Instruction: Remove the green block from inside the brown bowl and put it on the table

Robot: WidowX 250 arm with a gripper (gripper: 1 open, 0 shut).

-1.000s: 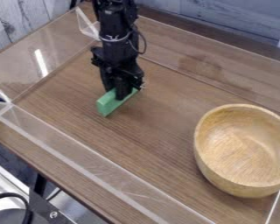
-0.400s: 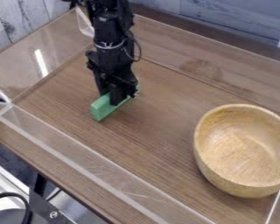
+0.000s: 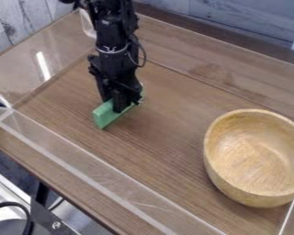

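Comparing with a second ago, I see the gripper [image 3: 118, 99] has carried the green block [image 3: 109, 114] lower and nearer me — jaws clamped tight on its upper end, its lower end at the table [image 3: 150, 156], the brown bowl [image 3: 257, 156] empty and well apart — so release is still to come.

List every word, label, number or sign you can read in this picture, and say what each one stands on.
None: no readable text shows anywhere.
The green block, the brown bowl, the table and the gripper bear no lettering that can be made out.
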